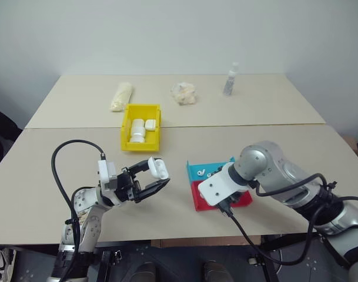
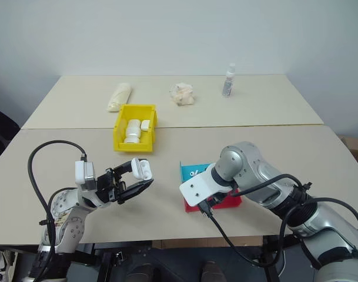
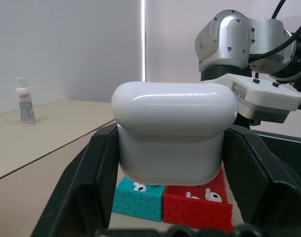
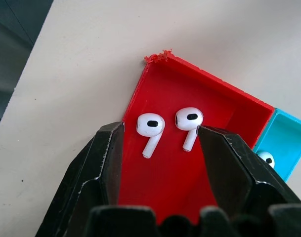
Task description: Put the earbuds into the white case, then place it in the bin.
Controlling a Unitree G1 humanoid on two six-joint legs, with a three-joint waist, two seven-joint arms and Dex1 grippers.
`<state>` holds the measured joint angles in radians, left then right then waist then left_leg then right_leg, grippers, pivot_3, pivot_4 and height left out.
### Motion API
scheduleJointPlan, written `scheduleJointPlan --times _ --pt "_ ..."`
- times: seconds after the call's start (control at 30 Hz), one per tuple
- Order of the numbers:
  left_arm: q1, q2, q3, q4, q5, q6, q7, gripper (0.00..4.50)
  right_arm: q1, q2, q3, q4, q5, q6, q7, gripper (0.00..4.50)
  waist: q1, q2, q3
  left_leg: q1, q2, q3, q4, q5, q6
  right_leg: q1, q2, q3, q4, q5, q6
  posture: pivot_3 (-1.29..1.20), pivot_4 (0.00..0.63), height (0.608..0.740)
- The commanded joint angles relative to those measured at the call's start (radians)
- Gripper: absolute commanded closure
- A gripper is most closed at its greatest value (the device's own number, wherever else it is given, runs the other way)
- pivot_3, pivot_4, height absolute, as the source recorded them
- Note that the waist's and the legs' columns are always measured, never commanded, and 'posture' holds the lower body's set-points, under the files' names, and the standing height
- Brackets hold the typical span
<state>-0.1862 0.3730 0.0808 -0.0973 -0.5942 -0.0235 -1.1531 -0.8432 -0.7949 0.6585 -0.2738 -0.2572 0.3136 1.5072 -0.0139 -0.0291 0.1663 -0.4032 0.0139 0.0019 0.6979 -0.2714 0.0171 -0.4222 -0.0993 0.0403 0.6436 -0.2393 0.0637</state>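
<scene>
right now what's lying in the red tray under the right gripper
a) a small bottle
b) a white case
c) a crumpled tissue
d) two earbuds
d: the right wrist view shows two earbuds lying side by side on the floor of the red tray, framed between the open fingers of the right gripper.

Colours as I see them from the console: glossy white case (image 3: pixel 172 133) between my left gripper's (image 1: pixel 149 179) black fingers (image 3: pixel 78 197). Two white earbuds (image 4: pixel 169 126) with black spots lie on the red tray (image 4: pixel 160 182); red and blue tray (image 3: pixel 138 203) walls carry a brick pattern. At twelve o'clock from the case, the bright yellow bin (image 1: pixel 124 138) holds white cases. The table (image 1: pixel 43 164) is beige.
</scene>
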Motion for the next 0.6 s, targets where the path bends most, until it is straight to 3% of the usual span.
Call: scheduleJointPlan --times 0.03,0.1,0.37,0.5,0.6 --pt "-0.015 0.006 0.012 -0.022 -0.004 -0.033 -0.003 1.71 -0.006 0.005 -0.007 -0.003 -0.009 -0.003 0.026 1.69 0.000 0.000 0.000 0.000 0.000 0.000 0.000 0.000 0.000 0.000 0.000 0.000 0.000 0.000 0.000 0.00 0.150 0.740" --pt "-0.014 0.006 0.010 -0.025 -0.002 -0.033 -0.001 1.71 -0.004 0.012 -0.005 0.001 -0.014 -0.005 0.024 2.07 0.000 0.000 0.000 0.000 0.000 0.000 0.000 0.000 0.000 0.000 0.000 0.000 0.000 0.000 0.000 0.00 0.150 0.740" --pt "-0.012 0.008 0.004 -0.031 0.005 -0.035 0.012 1.71 0.008 0.022 0.002 0.016 -0.047 -0.017 0.021 2.07 0.000 0.000 0.000 0.000 0.000 0.000 0.000 0.000 0.000 0.000 0.000 0.000 0.000 0.000 0.000 0.00 0.150 0.740" --pt "-0.016 0.010 0.003 -0.028 0.010 -0.037 0.015 1.71 0.013 0.027 0.006 0.026 -0.059 -0.027 0.016 2.90 0.000 0.000 0.000 0.000 0.000 0.000 0.000 0.000 0.000 0.000 0.000 0.000 -0.001 0.000 0.000 0.00 0.150 0.740" --pt "-0.015 0.011 0.003 -0.028 0.012 -0.037 0.018 1.71 0.018 0.032 0.002 0.026 -0.063 -0.029 0.015 2.90 0.000 0.000 0.000 0.000 0.000 0.000 0.000 0.000 0.000 0.000 0.000 0.000 -0.001 0.000 0.000 0.00 0.150 0.740"
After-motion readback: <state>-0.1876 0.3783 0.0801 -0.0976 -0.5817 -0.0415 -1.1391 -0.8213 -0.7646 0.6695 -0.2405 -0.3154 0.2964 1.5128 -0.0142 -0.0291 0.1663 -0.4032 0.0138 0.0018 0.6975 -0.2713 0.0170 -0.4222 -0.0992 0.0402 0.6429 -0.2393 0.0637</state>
